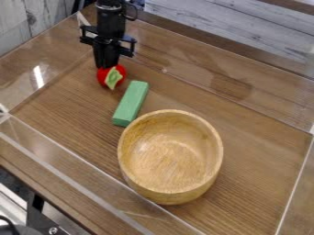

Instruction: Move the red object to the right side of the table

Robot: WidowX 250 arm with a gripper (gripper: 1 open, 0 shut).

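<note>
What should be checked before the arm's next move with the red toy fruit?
1. Gripper over the red object: ok, directly above it.
2. Fingers shut: ok.
3. Red object actually held: cannot tell; it seems to rest on the table.
4. Green block out of the way: not ok, close beside the fruit.
5. Wooden bowl clear of a rightward path: cannot tell; it stands to the right, nearer the camera.
6. Bare tabletop on the right: ok.
</note>
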